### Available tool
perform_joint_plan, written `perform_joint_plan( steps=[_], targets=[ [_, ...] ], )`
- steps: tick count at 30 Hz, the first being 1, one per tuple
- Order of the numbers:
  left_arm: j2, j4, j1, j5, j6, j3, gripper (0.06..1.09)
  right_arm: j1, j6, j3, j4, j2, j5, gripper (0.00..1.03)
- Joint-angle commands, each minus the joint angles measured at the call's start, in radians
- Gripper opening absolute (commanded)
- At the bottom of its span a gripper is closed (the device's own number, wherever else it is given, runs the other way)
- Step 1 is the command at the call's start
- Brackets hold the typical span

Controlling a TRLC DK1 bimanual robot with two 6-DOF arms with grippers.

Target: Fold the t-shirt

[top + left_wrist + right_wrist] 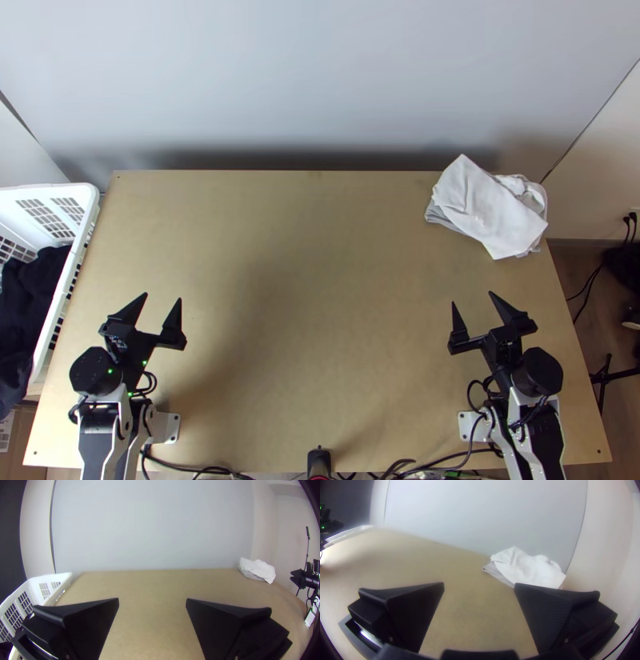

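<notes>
No text, label, brand, number or sign can be read.

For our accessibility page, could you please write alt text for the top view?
A loose pile of white cloth lies at the far right of a light wooden table. The left gripper and right gripper are open and empty at its near side; a white basket of dark cloth stands at its left edge.
</notes>
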Motion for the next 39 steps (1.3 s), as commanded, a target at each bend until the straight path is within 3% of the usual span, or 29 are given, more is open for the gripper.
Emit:
perform_joint_plan(
  steps=[1,2,21,24,27,32,35,39],
  targets=[
    [0.000,0.006,0.023,-0.003,-0.017,0.002,1.04,-0.004,0.003,0.000,0.001,0.000,0.000,0.98],
    [0.000,0.006,0.022,-0.003,-0.015,0.002,1.04,0.054,0.006,0.000,0.001,0.000,-0.001,0.98],
    [0.000,0.006,0.028,-0.005,-0.015,0.002,1.04,0.057,0.008,0.000,0.001,0.000,-0.001,0.98],
    [0.000,0.006,0.028,-0.008,-0.015,0.002,1.04,0.103,0.013,0.000,0.003,-0.001,-0.001,0.98],
    [0.000,0.014,0.019,-0.038,-0.021,0.002,1.04,0.108,0.097,0.002,0.014,-0.003,-0.003,0.98],
    [0.000,0.037,0.015,-0.109,-0.053,0.013,1.04,0.052,0.069,0.010,0.066,0.006,0.071,0.98],
    [0.022,0.008,0.019,-0.132,-0.066,0.113,1.04,-0.060,0.054,0.049,0.069,0.035,0.069,0.98],
    [0.342,-0.141,0.012,-0.120,-0.101,0.386,1.04,-0.072,0.055,0.266,-0.103,0.252,0.068,0.98]
  ],
)
